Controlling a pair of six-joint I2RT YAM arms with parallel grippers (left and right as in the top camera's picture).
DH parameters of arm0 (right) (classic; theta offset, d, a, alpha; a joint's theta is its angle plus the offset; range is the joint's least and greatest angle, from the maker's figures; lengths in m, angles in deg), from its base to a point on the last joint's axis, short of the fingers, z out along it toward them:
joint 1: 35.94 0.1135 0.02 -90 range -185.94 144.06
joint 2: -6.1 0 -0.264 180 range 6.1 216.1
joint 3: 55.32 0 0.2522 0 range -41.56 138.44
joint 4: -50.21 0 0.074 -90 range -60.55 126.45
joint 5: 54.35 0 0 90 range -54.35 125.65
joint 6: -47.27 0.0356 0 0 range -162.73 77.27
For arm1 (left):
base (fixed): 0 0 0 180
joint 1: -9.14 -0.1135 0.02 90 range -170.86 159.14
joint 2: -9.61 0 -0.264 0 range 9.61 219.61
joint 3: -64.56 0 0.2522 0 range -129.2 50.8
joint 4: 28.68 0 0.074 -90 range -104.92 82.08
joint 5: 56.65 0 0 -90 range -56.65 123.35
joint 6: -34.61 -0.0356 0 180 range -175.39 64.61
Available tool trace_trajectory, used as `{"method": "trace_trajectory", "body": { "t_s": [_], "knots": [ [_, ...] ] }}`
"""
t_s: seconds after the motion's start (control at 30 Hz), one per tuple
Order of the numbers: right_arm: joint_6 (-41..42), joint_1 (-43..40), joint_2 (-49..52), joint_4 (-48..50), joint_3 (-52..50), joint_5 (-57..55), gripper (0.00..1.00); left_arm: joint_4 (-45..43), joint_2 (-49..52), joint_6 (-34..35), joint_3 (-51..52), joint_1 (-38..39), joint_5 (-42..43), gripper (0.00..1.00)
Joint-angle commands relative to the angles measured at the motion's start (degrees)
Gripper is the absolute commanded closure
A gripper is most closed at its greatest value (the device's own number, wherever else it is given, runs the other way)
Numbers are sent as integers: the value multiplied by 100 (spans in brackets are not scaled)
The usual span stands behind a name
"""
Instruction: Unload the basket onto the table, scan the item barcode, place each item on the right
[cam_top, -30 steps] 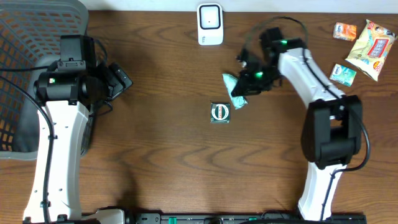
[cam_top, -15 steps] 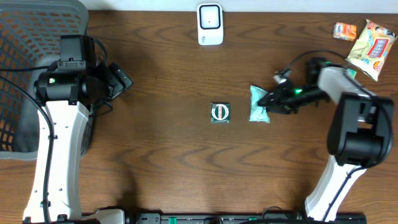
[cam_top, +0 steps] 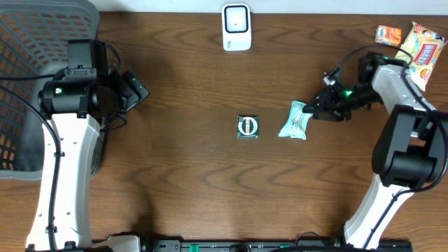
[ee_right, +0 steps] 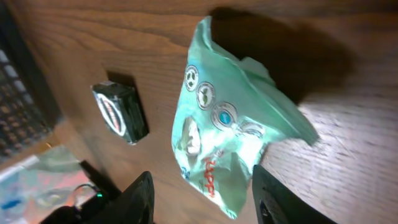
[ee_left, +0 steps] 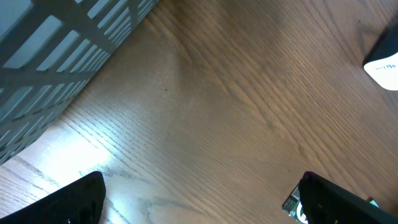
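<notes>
A mint-green snack packet (cam_top: 294,120) lies on the wooden table, right of a small dark green square pack (cam_top: 248,126). The white scanner (cam_top: 236,26) stands at the far middle edge. My right gripper (cam_top: 320,106) is just right of the packet. In the right wrist view its jaws (ee_right: 202,202) stand open, and the packet's (ee_right: 233,137) near end lies between the fingers (ee_right: 138,199) with a gap on each side. The dark pack (ee_right: 119,113) lies beyond it. My left gripper (cam_top: 134,91) is wide open over bare wood (ee_left: 202,205), far to the left.
A grey mesh basket (cam_top: 35,84) fills the far left. Other snack packets (cam_top: 420,45) and a small orange one (cam_top: 387,33) lie at the far right corner. In the left wrist view the scanner's corner (ee_left: 384,62) and the dark pack's edge (ee_left: 293,204) show.
My right gripper carried the green packet from near the dark pack out to the right, opened, and left it on the table. The left arm has not moved.
</notes>
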Motion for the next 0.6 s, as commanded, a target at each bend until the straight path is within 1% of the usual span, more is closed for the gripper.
{"method": "trace_trajectory", "body": {
  "t_s": [0.0, 0.1, 0.13, 0.17, 0.2, 0.23, 0.33, 0.47, 0.5, 0.57],
  "knots": [
    [490, 210, -7, 170, 70, -863, 55, -2, 4, 7, 7, -28, -74, 2],
    [1257, 227, -7, 245, 68, -1891, 51, 0, 4, 4, 7, -28, -74, 2],
    [1447, 214, -7, 247, 63, -2090, 45, -2, 4, 7, 7, -28, -74, 2],
    [1467, 210, -7, 247, 59, -2092, 40, -2, 4, 7, 7, -28, -74, 2],
    [1467, 212, -4, 258, 42, -2020, 36, 0, 4, 7, 7, -28, -74, 2],
    [1458, 216, -4, 297, 0, -1897, 29, 0, 4, 7, 7, -28, -74, 2],
    [1145, 264, -4, 485, -170, -1401, 9, -2, 4, 7, 7, -28, -74, 2],
    [986, 321, -4, 802, -428, -822, 5, 0, 4, 7, 7, -28, -74, 2],
    [988, 330, -4, 920, -505, -702, 5, -2, 4, 7, 7, -28, -74, 2],
    [990, 339, -4, 1113, -640, -549, 9, 0, 2, 7, 7, -28, -74, 2]
  ]
}}
